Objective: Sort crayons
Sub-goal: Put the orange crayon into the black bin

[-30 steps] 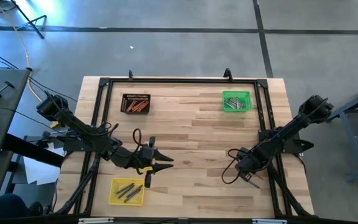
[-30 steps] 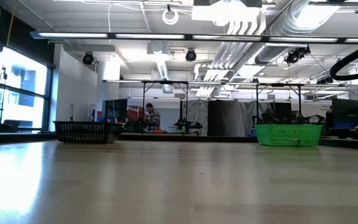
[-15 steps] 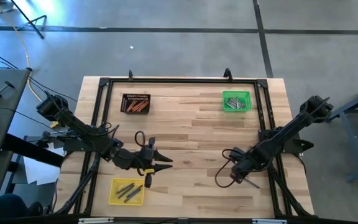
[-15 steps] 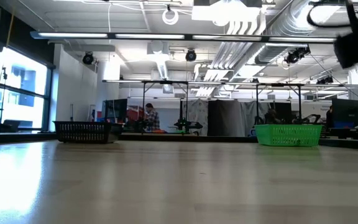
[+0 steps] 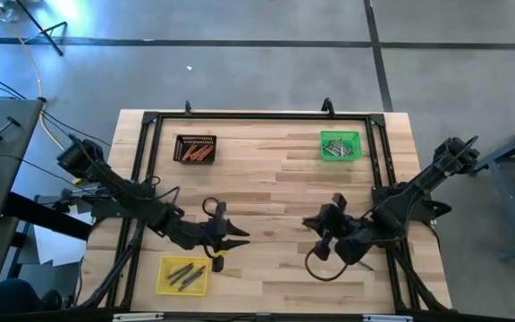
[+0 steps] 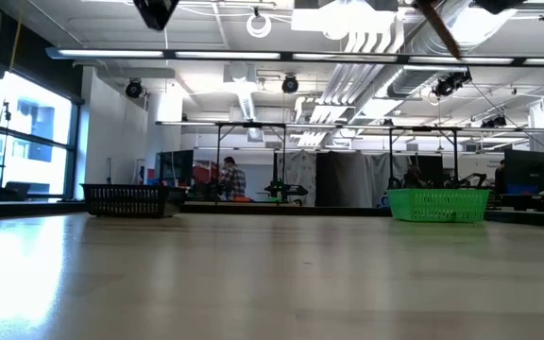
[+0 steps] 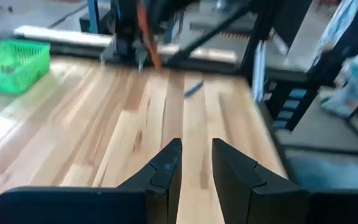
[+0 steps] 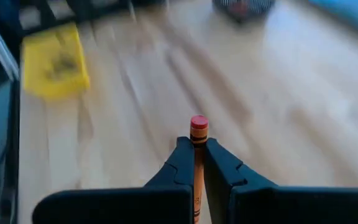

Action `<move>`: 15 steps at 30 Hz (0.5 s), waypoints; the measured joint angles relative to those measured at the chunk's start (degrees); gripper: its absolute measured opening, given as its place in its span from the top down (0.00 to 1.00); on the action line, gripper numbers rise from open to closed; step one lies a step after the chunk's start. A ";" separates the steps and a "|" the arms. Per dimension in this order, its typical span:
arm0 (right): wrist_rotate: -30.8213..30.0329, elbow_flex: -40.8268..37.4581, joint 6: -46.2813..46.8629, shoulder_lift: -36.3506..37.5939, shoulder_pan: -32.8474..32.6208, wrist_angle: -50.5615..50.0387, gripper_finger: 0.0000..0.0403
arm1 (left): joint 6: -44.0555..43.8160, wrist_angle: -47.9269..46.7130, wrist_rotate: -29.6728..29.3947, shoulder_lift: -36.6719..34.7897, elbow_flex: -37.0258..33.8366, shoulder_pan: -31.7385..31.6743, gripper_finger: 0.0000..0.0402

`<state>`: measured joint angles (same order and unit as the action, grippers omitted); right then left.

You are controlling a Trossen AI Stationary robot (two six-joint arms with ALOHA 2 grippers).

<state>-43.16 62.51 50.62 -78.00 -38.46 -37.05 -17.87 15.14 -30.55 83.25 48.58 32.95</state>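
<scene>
Three small trays sit on the wooden table [image 5: 275, 179]: a black tray [image 5: 195, 148] with orange-red crayons, a green tray [image 5: 340, 144] with grey crayons, and a yellow tray [image 5: 182, 275] with about four grey ones; exact counts in the first two cannot be told. One more crayon [image 8: 197, 155], orange-red, is pinched between the closed fingers of the right gripper [image 8: 194, 163], and a blue crayon [image 7: 193, 88] lies loose on the boards ahead of the left gripper [image 7: 196, 167], near the right arm. The held crayon runs crosswise to the fingers, one end sticking up and the rest hanging down below the fingertips. The left gripper hovers above the table just beyond the yellow tray, its fingers narrowly parted with nothing between them. The table is light planks edged by a black frame, on a grey concrete floor. Behind it is an open workshop with white ducts overhead, windows at one side, and a person standing far back.
</scene>
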 joint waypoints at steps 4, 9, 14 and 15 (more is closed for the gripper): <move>-6.98 1.40 -12.37 0.00 0.29 9.90 1.00 | 1.71 3.69 -0.03 4.33 -0.02 -0.82 0.81; -6.30 1.43 -22.17 0.00 0.98 19.91 1.00 | 10.35 14.96 -0.04 8.39 -0.02 -2.35 0.80; -5.56 1.43 -24.06 0.00 0.98 23.07 1.00 | 16.35 20.09 1.59 9.21 0.00 -4.36 0.73; -5.01 1.43 -24.12 0.00 0.98 23.35 1.00 | 16.53 20.69 2.16 9.27 0.00 -4.84 0.71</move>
<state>-48.17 63.94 26.50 -78.00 -37.47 -13.70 -1.34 35.83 -28.38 92.52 48.58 28.11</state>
